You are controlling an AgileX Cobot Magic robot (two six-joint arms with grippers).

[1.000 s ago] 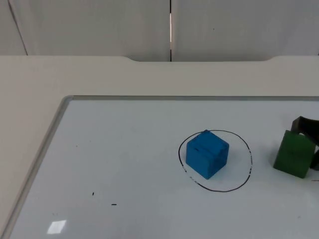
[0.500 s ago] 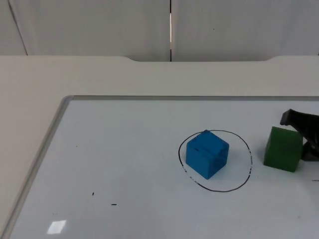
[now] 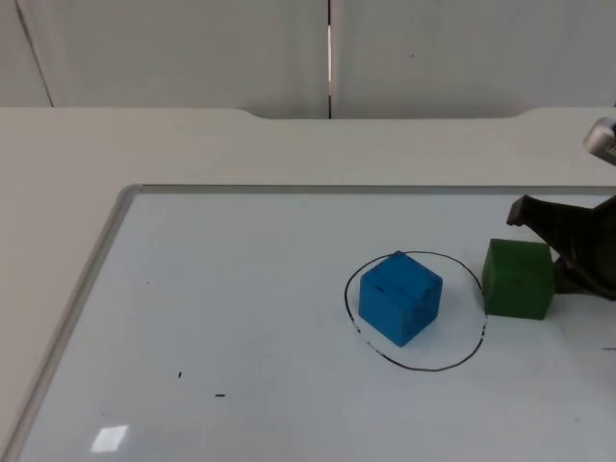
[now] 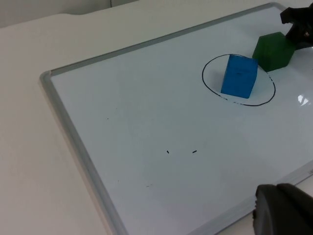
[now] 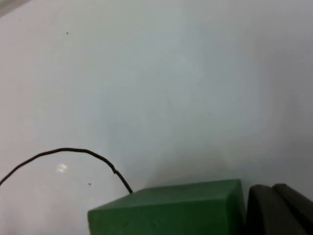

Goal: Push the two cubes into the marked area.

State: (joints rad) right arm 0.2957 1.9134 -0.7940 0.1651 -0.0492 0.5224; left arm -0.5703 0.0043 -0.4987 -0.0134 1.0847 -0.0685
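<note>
Green cube (image 3: 519, 279) sits at the right of the top view, its left edge on the line of the drawn circle (image 3: 416, 310), not yet inside. Right gripper (image 3: 568, 252) is against the cube's right side, so the push direction is leftward in frame, toward the circle's centre. Its fingers are together. Green cube looks matte, square-edged, standing flat. Blue cube (image 3: 399, 296) is already inside the circle, turned corner-forward. Both rest on the whiteboard (image 3: 241, 318). Left gripper (image 4: 283, 213) waits well back, over the whiteboard's edge; its fingers are together too.
</note>
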